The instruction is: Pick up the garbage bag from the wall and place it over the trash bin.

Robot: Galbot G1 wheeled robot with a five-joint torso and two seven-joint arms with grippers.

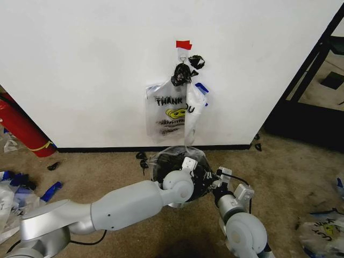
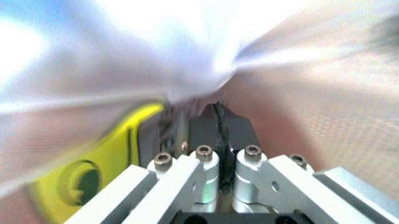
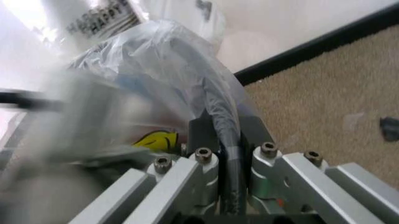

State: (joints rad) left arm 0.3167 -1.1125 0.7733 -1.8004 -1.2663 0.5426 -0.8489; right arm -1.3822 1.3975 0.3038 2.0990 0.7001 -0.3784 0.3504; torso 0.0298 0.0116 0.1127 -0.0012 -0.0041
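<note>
On the carpet below the wall: trash bin, black mesh, draped in clear plastic. Left gripper: jaws closed on thin white film at the bin's rim. Right gripper: jaws clamped on the film-covered rim. Garbage bag: "THANK YOU" lettering, yellow smiley; hanging on the wall above the bin, beneath a red tape patch.

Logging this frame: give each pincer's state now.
Left pincer: shut on the garbage bag.
Right pincer: shut on the garbage bag, at the trash bin.
</note>
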